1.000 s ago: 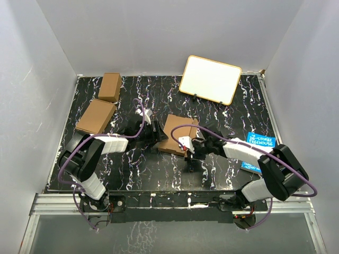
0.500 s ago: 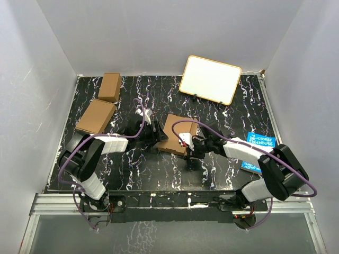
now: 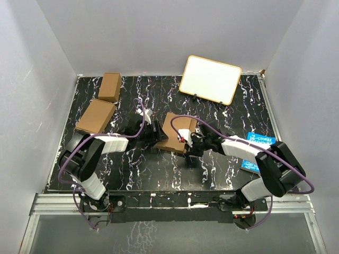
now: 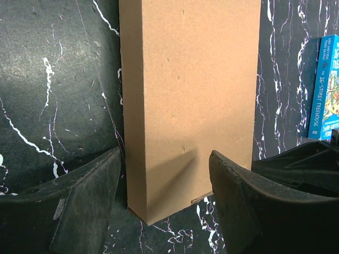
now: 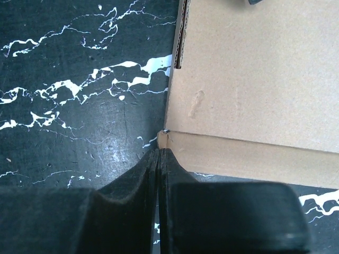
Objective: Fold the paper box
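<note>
The paper box is a brown cardboard box lying mid-table. My left gripper is open at its left end. In the left wrist view the box stands between the two black fingers, and the gripper straddles its near corner without pinching it. My right gripper is shut at the box's near edge. In the right wrist view its closed tips touch the corner of the box, where the top face meets the side wall.
Two other brown cartons sit at the back left. A white board leans at the back. A blue book lies at the right, partly under the right arm; it also shows in the left wrist view.
My right gripper has moved left and away from me, up against the box's near edge. The left arm has barely moved.
</note>
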You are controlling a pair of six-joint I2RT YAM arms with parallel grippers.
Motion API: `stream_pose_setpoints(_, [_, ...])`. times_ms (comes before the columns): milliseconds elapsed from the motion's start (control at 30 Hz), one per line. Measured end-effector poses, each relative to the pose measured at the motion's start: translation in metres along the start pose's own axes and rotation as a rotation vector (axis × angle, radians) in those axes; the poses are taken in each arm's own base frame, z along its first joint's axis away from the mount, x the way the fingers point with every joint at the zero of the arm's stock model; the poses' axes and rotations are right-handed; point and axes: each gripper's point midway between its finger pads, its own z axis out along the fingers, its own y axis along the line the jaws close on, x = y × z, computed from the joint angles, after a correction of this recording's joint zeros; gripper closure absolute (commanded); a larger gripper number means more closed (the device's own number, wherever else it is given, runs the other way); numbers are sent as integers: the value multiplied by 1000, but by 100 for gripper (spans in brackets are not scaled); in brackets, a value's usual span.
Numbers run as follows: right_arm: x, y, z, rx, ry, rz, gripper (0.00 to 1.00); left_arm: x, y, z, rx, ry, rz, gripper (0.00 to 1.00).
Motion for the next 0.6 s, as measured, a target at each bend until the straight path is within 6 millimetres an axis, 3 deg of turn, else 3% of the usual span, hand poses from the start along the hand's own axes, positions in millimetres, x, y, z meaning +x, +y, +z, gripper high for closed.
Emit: stream_pose_setpoints(600, [-3,-11,1,38,18,58,92,0,-1,3,3,14,6,38])
